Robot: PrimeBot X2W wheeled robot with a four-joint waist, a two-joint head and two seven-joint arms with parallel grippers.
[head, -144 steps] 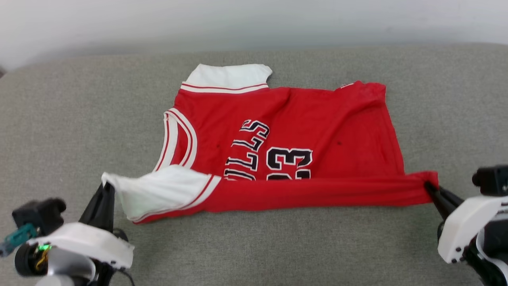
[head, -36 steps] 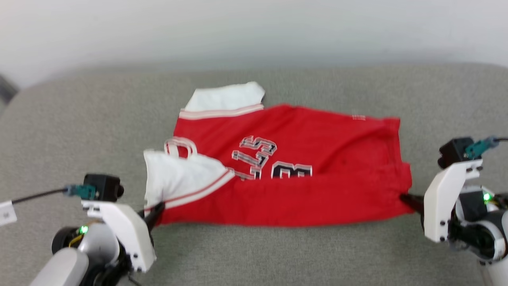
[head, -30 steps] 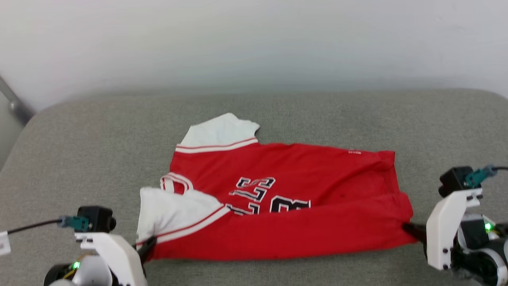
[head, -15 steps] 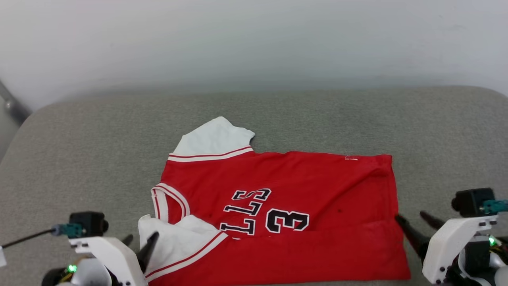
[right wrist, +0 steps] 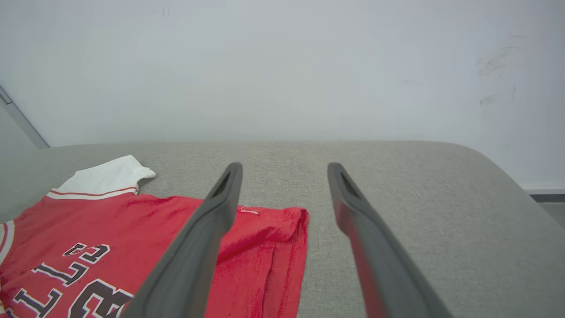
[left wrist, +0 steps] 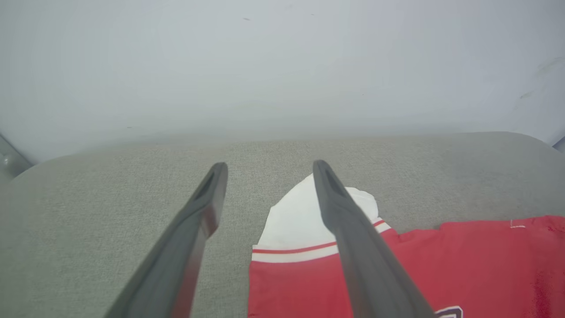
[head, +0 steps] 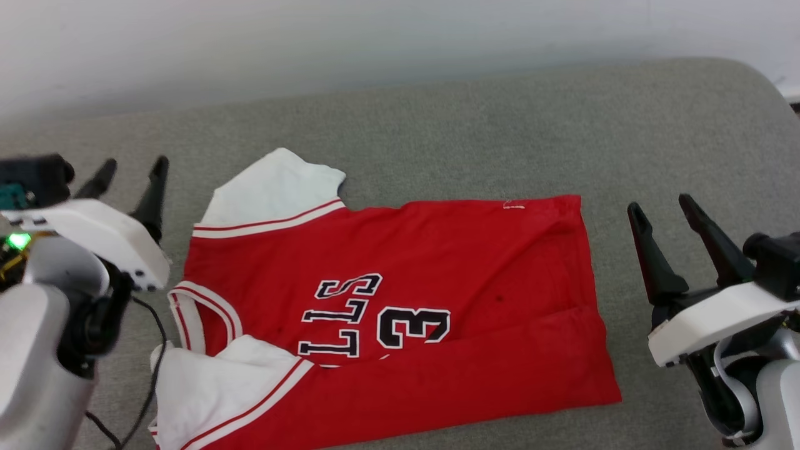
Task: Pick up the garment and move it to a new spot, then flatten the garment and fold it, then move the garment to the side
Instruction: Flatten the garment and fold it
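Observation:
The garment (head: 437,275), a red jersey with white sleeves and black lettering with a 3, lies on the grey cushion, collar to the left. Its near edge is folded up over the front in a long red band, and the near white sleeve (head: 206,394) lies on top at the lower left. My left gripper (head: 132,170) hovers open to the left of the far sleeve (head: 275,187), holding nothing. My right gripper (head: 659,206) stands open to the right of the hem, apart from the cloth. In the wrist views the garment (left wrist: 441,265) (right wrist: 132,238) lies beneath open fingers.
The grey cushion (head: 437,131) runs back to a pale wall (head: 312,44). Its rounded right end (head: 759,94) drops off at the upper right. A thin black cable (head: 153,362) hangs from my left arm near the jersey's collar.
Both grippers have let go of the garment's near edge, opened and risen clear. The folded band now rests on the jersey. The head camera has also shifted.

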